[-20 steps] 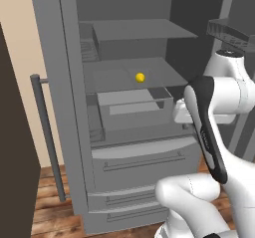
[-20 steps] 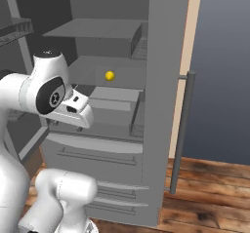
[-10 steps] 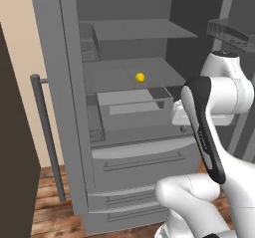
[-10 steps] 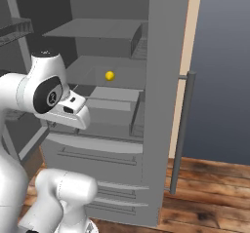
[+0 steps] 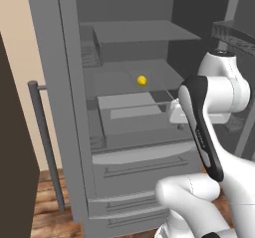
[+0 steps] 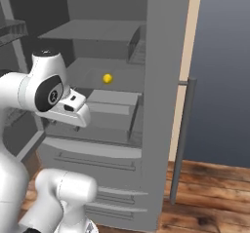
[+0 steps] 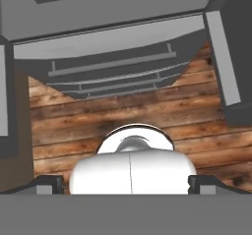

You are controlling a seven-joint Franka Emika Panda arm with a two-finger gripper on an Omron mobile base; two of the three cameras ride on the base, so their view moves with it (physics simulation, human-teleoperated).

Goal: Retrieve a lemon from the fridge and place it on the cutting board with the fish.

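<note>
Early stage: tall grey French-door fridge [image 5: 74, 132] w/ doors open, small bright yellow round lemon [image 5: 142, 80] not yet grabbed, placing on the board all left to do. Gripper [image 7: 125, 182] fully open, holding nothing, pointing down at the brown plank floor [image 7: 123, 111]. Lemon sits on a smooth matte grey shelf [image 6: 93, 76], above & beyond the gripper, well apart.

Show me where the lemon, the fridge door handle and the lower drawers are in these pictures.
lemon [image 5: 142, 80]: left base view, middle of the yellow fruit.
fridge door handle [image 6: 183, 139]: right base view, middle of the vertical bar.
lower drawers [image 5: 144, 170]: left base view, front of the upper drawer.
</note>
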